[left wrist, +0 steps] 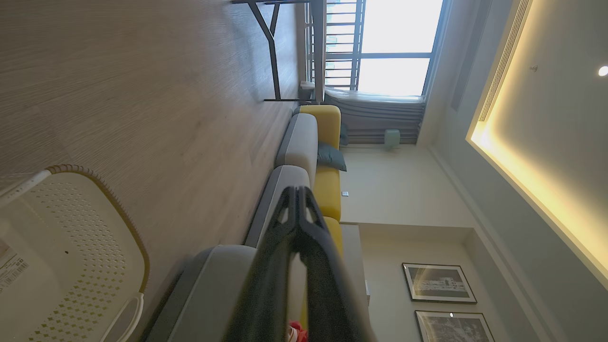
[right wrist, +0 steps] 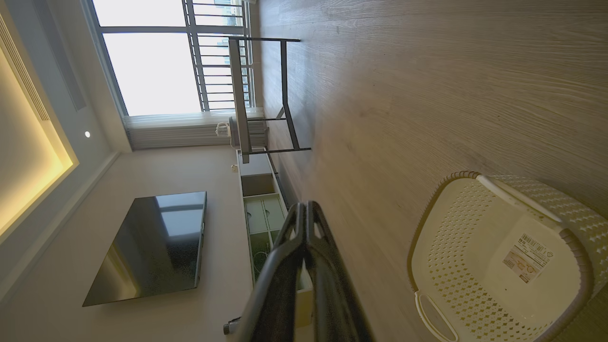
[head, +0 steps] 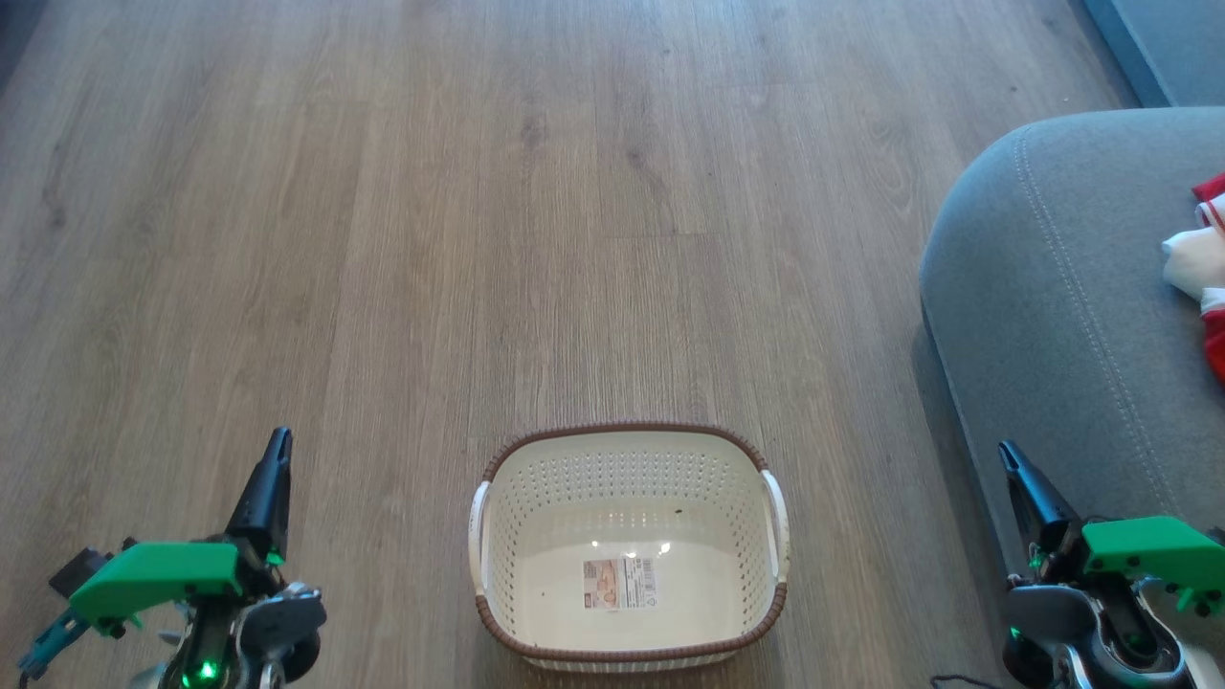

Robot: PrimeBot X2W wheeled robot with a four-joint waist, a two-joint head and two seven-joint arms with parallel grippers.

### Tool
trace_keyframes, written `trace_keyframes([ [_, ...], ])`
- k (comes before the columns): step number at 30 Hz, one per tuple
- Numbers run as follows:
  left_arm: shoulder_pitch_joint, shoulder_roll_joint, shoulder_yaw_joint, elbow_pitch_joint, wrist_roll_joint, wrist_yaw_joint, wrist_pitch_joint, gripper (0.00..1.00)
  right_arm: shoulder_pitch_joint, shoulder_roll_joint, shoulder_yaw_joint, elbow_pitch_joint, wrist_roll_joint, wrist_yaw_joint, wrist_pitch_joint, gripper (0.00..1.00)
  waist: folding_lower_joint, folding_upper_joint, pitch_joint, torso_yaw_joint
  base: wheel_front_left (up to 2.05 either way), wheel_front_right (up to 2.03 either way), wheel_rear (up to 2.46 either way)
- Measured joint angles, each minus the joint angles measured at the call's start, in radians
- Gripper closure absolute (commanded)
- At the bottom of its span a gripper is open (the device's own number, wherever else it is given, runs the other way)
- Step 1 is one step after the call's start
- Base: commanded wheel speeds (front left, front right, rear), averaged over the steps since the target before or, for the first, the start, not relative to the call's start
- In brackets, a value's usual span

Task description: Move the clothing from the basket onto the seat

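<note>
The cream-white basket (head: 627,545) stands on the wood floor at bottom centre, holding nothing but a label on its bottom. It also appears as basket (left wrist: 66,256) and basket (right wrist: 498,261) in the wrist views. Red and white clothing (head: 1208,263) lies on the grey seat (head: 1053,316) at the right edge. My left gripper (head: 278,442) is shut and holds nothing, left of the basket. My right gripper (head: 1007,452) is shut and holds nothing, right of the basket beside the seat's front. Both grippers' fingers meet at their tips: left gripper (left wrist: 298,191), right gripper (right wrist: 305,205).
Wood floor (head: 536,211) stretches ahead of the basket. A blue-grey cushion corner (head: 1163,43) shows at top right. The wrist views show a metal-framed table (right wrist: 266,95), a wall television (right wrist: 152,244) and a yellow-backed sofa (left wrist: 327,166).
</note>
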Motion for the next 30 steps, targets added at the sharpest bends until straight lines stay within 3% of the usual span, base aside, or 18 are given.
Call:
trace_keyframes([
  [30, 0.000, 0.000, 0.000, 0.000, 0.000, 0.000, 0.000, 1.00, 0.000, 0.006, -0.002, 0.000, 0.000, 0.000, 0.000, 1.00, 0.0000, 0.0000, 0.000, 0.000, 0.00, 0.00, 0.00],
])
